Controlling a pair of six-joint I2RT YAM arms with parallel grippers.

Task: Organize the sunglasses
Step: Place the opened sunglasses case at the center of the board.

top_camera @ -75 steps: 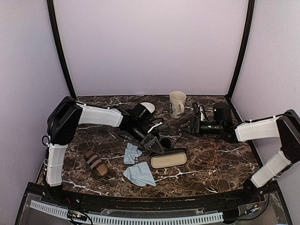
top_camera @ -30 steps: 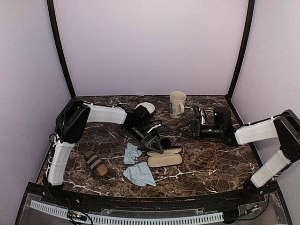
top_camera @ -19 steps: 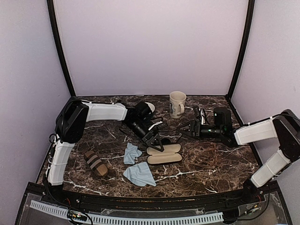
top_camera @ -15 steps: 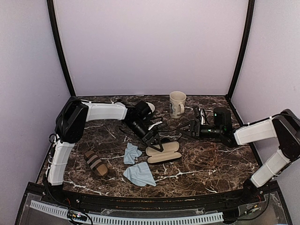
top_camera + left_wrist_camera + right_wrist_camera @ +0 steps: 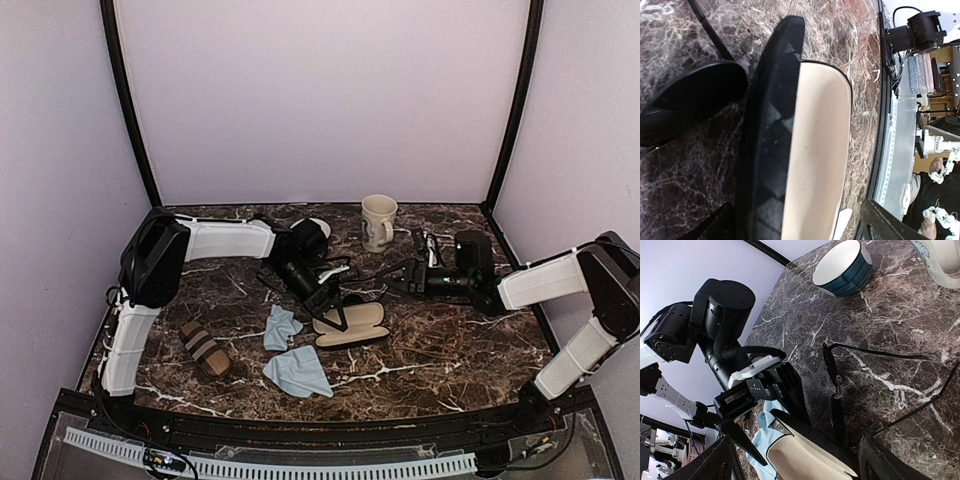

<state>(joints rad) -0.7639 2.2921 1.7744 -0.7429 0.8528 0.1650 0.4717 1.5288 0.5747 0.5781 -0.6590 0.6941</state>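
Sunglasses point(image 5: 690, 107) lay on the table point(image 5: 450, 350), arms unfolded and pointing toward the right gripper point(image 5: 392, 280), just behind the open case point(image 5: 355, 325) and not in it! One dark lens sat right beside the case's black checkered shell, though whether it touched I couldn't tell. The case lay with its cream lining up. Down at its left end was the left gripper point(image 5: 333, 308), fingers spread wide with the shell between them, and the left wrist view didn't show whether either finger touched it. Over on the other side, the right gripper was raised just right of the sunglasses, jaws wide apart too, nothing between them. A bowl point(image 5: 842, 267), white inside and blue outside, stood beyond the left arm, and a cream mug point(image 5: 378, 220) stood at the back. Two pale blue cloths point(image 5: 298, 370) lay near the case's front left, and a brown case point(image 5: 205, 348) sat closed, well off to the left.
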